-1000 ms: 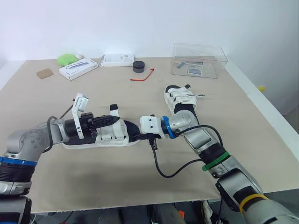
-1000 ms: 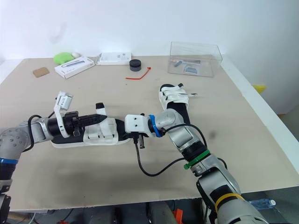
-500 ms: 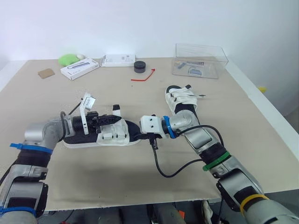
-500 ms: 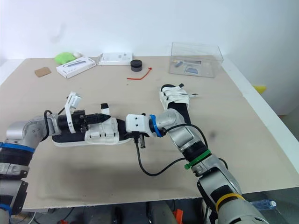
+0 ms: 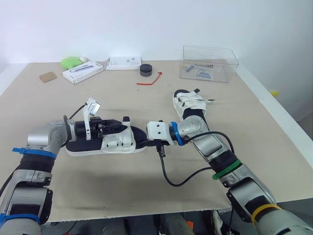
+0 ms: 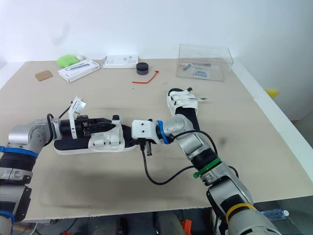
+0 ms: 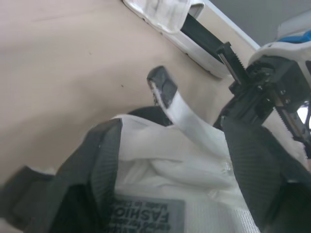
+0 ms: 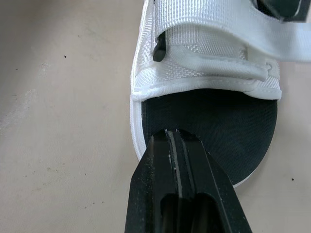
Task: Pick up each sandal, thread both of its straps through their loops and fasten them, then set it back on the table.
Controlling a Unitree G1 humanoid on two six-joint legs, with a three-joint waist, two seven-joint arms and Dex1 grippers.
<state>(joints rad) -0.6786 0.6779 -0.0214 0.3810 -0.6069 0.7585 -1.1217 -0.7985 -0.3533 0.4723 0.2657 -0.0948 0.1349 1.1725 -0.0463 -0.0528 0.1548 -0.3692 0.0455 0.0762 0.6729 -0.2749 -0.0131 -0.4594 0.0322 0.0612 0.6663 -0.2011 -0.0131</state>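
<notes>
**Beige worktop under a white wall: near sandal pinned at the toe, one strap loose**

The right claw point(image 8: 175, 135) has its two black fingers pressed together with nothing between them. Its tip sits on the black footbed at the toe end of the near sandal point(image 5: 105, 145). By the look of it, this is a hold-down, bearing on the sole so the shoe does not slide while the other arm works on the straps.

The left claw point(image 5: 116, 126) reaches in from the heel side, low over the same sandal. Its fingers are spread apart above the far side of the white upper, one on each side of the loose strap. Between and just beyond them, the loose strap point(image 7: 167, 92) stands up with its black tip free, not passed through any loop. The claw seems placed to take this strap next, as the tip is directly ahead of the fingers and close to them.

The near sandal lies flat on the worktop point(image 5: 146, 188), toe towards the right claw and heel towards the left arm, so both claws meet over it from opposite ends. Nothing is lifted, and I judge the threading of this shoe to be only partly done.

The far sandal point(image 5: 190, 104) rests further back beside the right forearm, apart from both claws. Well behind it stands a clear box point(image 5: 209, 62), and a red tie point(image 5: 149, 81) lies near the back edge.
</notes>
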